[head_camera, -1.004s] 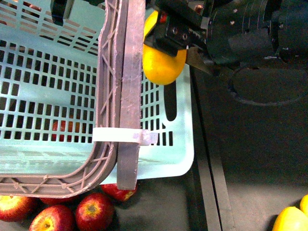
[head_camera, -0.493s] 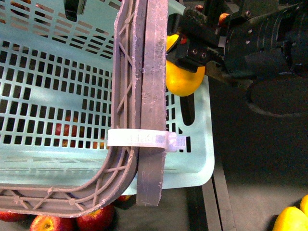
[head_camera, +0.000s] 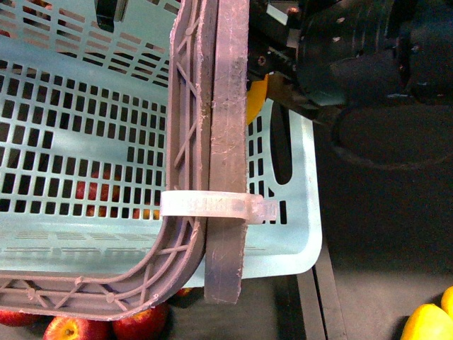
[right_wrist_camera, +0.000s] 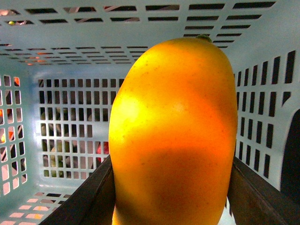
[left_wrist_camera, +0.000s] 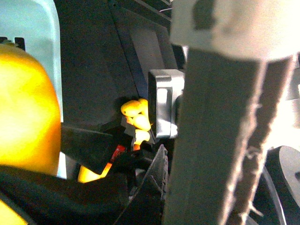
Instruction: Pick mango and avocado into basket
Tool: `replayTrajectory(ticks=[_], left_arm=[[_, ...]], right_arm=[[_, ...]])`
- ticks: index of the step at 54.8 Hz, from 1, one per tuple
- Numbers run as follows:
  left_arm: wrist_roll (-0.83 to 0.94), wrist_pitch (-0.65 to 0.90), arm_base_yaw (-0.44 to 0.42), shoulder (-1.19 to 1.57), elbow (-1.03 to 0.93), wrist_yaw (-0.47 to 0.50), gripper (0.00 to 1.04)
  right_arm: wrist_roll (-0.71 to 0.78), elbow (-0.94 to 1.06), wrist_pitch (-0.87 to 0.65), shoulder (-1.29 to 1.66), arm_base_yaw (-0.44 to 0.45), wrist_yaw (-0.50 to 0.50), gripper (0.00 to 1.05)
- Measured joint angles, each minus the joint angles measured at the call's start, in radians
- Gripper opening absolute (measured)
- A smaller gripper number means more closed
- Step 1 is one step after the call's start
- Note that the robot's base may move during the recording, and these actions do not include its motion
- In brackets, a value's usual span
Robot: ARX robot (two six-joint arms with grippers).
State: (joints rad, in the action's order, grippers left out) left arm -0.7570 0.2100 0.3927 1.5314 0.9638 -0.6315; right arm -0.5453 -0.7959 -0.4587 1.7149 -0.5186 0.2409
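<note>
The right pincer (right_wrist_camera: 172,197) is clamped on the mango (right_wrist_camera: 174,131), a dark finger (right_wrist_camera: 82,199) pressing on each side of it. From the right wrist the fruit hangs inside the basket (right_wrist_camera: 70,56), with lattice walls all round it; whether it touches the bottom I cannot tell. From the front only a yellow sliver of the mango (head_camera: 257,99) shows, tucked between the raised brown-grey handle (head_camera: 228,142) and the black right arm (head_camera: 361,53), over the near right part of the basket (head_camera: 297,234). A white zip tie (head_camera: 212,205) wraps the handle. Of the left pincer (head_camera: 112,13) only a dark bit shows at the far edge of the basket, and I cannot tell how its jaws stand. Red apples (head_camera: 134,324) lie on the desk (head_camera: 382,248) under the basket's near edge, and a yellow fruit (head_camera: 428,322) sits well apart at the right
</note>
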Motion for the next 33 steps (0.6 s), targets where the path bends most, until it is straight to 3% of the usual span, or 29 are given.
replayTrajectory(ticks=[30, 33], left_arm=[[-0.001, -0.002, -0.006, 0.0, -0.001, 0.016, 0.07], [-0.001, -0.002, -0.006, 0.0, -0.001, 0.016, 0.07]], right_arm=[[-0.081, -0.023, -0.035, 0.054, -0.047, -0.048, 0.57], [-0.087, -0.023, -0.039, 0.055, -0.049, -0.048, 0.64]])
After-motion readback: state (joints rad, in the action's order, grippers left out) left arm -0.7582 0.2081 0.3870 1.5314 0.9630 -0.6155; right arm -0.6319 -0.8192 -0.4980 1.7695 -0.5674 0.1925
